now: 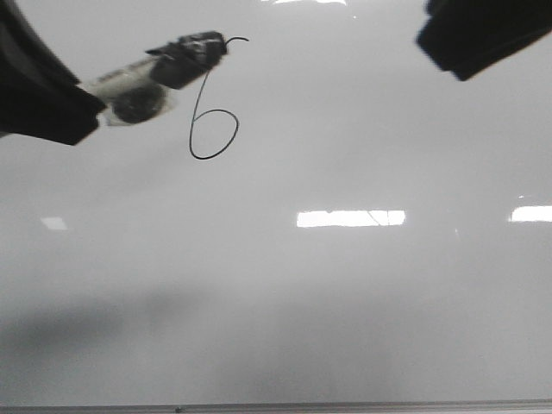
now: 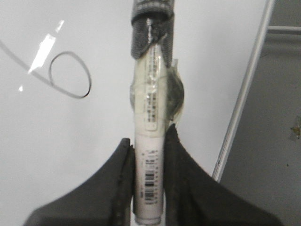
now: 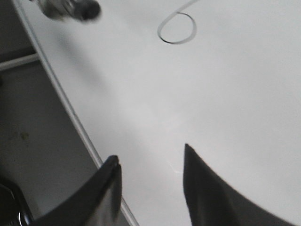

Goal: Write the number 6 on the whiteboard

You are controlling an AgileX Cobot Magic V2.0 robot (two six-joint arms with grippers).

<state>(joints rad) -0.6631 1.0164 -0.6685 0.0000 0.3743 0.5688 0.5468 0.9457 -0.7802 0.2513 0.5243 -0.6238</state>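
The whiteboard (image 1: 345,302) fills the front view. A thin black number 6 (image 1: 213,134) is drawn at its upper left, and its loop also shows in the wrist views (image 2: 70,75) (image 3: 176,28). My left gripper (image 2: 149,140) is shut on a white marker (image 2: 150,103) with a dark taped front end. In the front view the marker (image 1: 164,69) slants up to the right from my left gripper (image 1: 90,108), and its tip sits at the hooked top end of the 6's stem. My right gripper (image 3: 150,157) is open and holds nothing; it hangs over the board's edge, away from the 6.
A thin grey metal frame (image 2: 244,94) borders the board, with a dull grey surface (image 2: 277,141) beyond it. Bright rectangular light reflections (image 1: 349,218) lie across the board's middle. My right arm (image 1: 474,34) shows dark at the top right of the front view.
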